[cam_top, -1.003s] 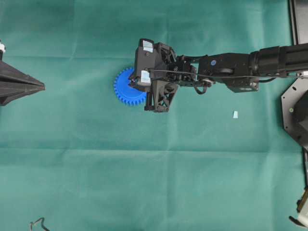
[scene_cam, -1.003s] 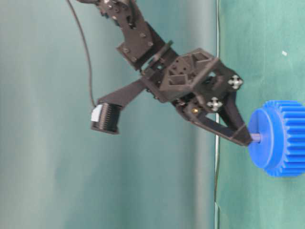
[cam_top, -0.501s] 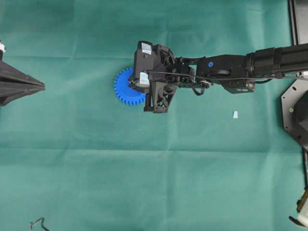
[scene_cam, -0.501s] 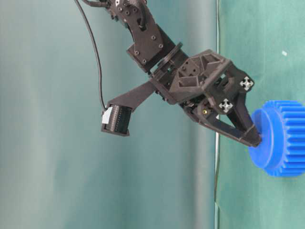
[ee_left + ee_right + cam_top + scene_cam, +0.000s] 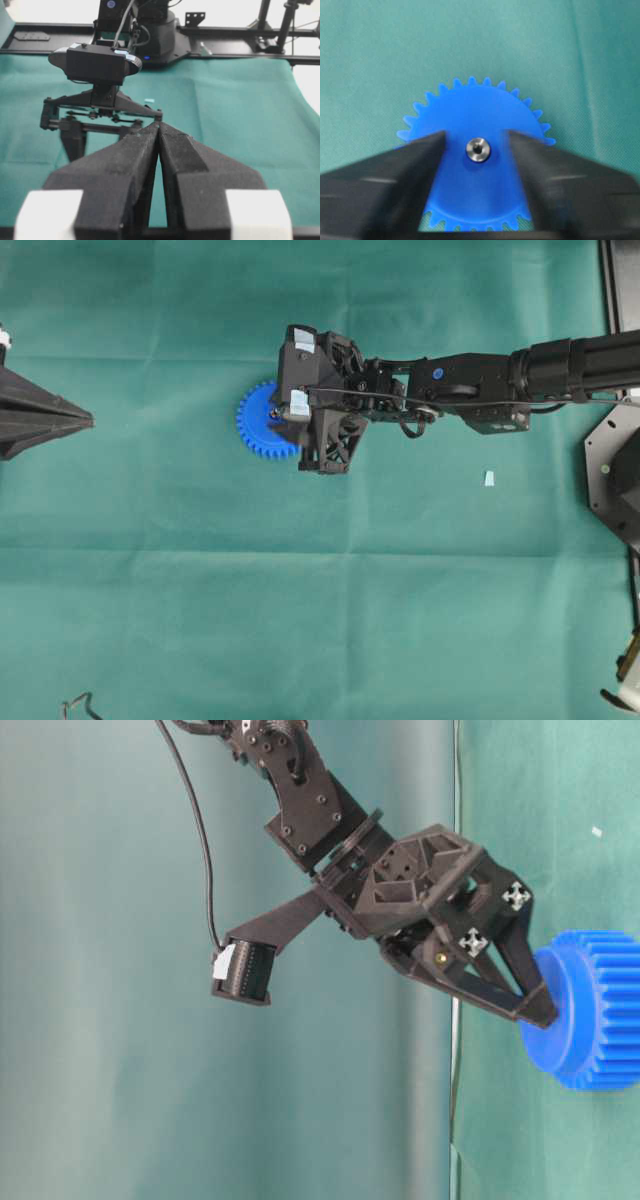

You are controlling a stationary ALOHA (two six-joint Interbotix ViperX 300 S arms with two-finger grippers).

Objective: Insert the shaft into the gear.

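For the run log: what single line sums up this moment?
small grey metal shaft: seated in bright blue toothed plastic gear | right pincer: open

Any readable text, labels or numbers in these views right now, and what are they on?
No readable text in any view.
White stickers on the right wrist camera: blank or too small to read.
Pale pads on the left gripper: blank.
The gear and shaft: unmarked.
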